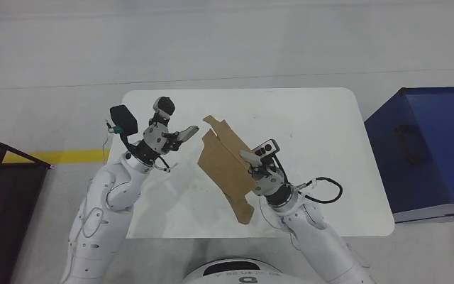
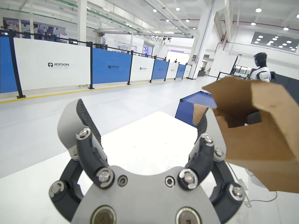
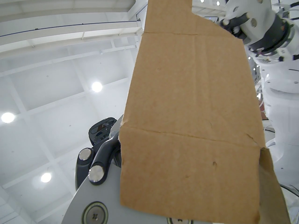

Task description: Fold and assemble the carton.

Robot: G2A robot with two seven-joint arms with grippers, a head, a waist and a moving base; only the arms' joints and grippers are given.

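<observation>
Top view: carton [image 1: 225, 169] between right jaws.

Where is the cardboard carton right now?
In the top view, the carton is held above the middle of the white table by the right gripper, with the open left gripper close beside it.
</observation>
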